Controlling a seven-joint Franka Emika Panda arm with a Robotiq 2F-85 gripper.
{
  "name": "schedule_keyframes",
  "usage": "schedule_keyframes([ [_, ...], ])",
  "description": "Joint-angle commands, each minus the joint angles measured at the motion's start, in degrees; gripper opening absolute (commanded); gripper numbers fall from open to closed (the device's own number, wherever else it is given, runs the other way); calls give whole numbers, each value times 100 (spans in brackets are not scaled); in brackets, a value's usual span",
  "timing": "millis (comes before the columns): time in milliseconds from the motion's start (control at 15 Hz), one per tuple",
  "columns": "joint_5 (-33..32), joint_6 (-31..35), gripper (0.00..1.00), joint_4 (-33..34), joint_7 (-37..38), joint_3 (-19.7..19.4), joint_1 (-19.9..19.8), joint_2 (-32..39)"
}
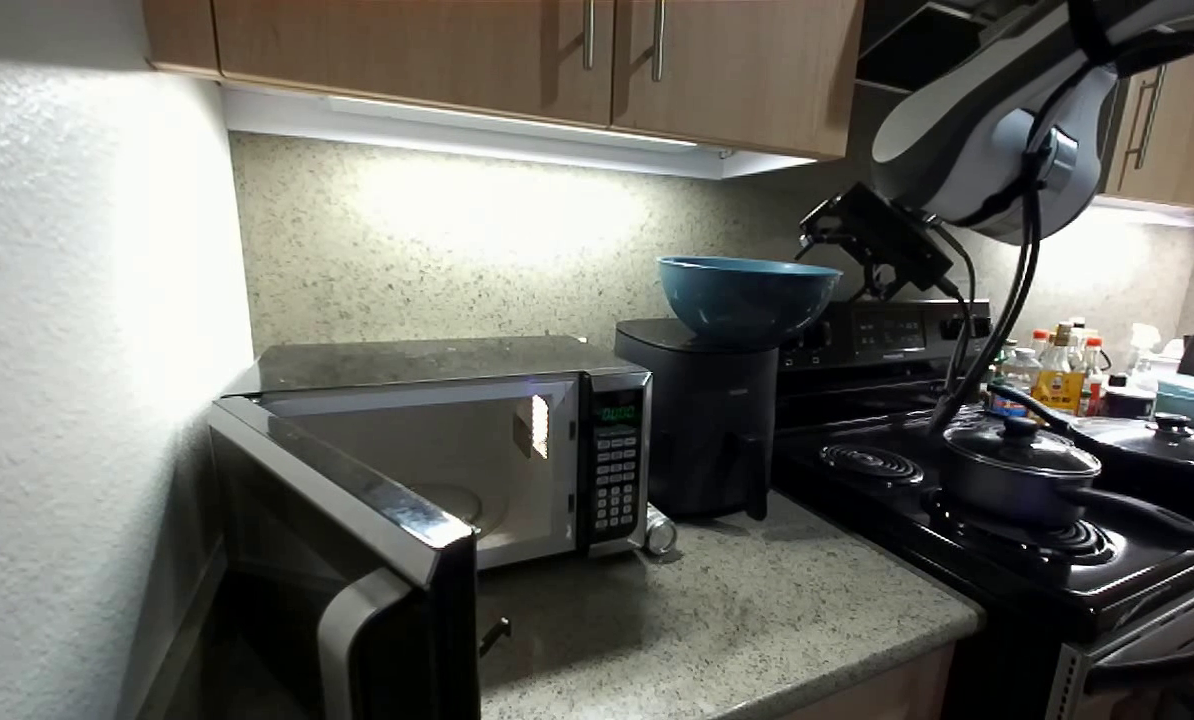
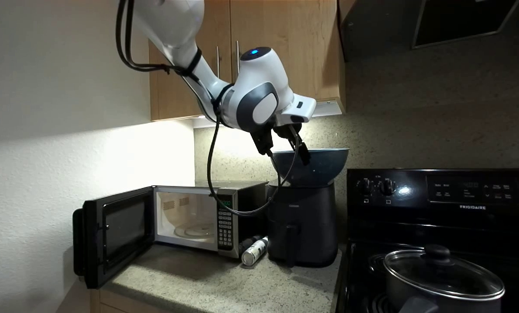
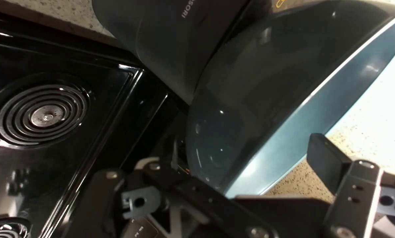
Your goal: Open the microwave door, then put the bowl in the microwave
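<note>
My hand [image 3: 245, 152], bottom and lower right of the wrist view: fingers spread wide. The bowl [image 3: 250, 86] shows in the gap between my fingertips and runs to the upper right of that view; can't tell if I touch it. The bowl stands upright on a dark air fryer [image 1: 697, 420], right of center in both exterior views. A coil burner [image 3: 47, 114] at left of the wrist view, on the black stove [image 2: 394, 217]. The microwave [image 1: 427, 362] stands on the bench [image 2: 190, 278], left of the air fryer; microwave door [image 2: 127, 228] wide open, lower left in both exterior views, round turntable [image 2: 196, 230] inside. A cylindrical container [image 2: 256, 251] lies between microwave and air fryer. Glass-lidded pot [image 2: 444, 278] on the stove, right side in both exterior views.
</note>
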Motion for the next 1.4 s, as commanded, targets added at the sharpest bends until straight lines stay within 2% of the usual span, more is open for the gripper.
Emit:
schedule_keyframes([
  [0, -411, -276, 87, 0, 375, -69, -3, 68],
  [67, -388, -286, 74, 26, 362, -66, 10, 95],
  [600, -154, 17, 20, 51, 164, 28, 66, 48],
  [667, 87, 29, 15, 33, -70, -537, 717, -37],
  [733, 317, 4, 12, -24, -323, 67, 214, -128],
  [1000, 1643, -260, 8, -419, -2166, 329, 597, -806],
  [1067, 1946, -406, 11, -458, -2638, 329, 735, -954],
  [1200, 2668, -581, 9, -507, -3531, 183, 1087, -1222],
  [1267, 2945, -579, 11, -570, -3817, 120, 1171, -1342],
  [1333, 2395, -431, 13, -384, -3209, 287, 1015, -900],
])
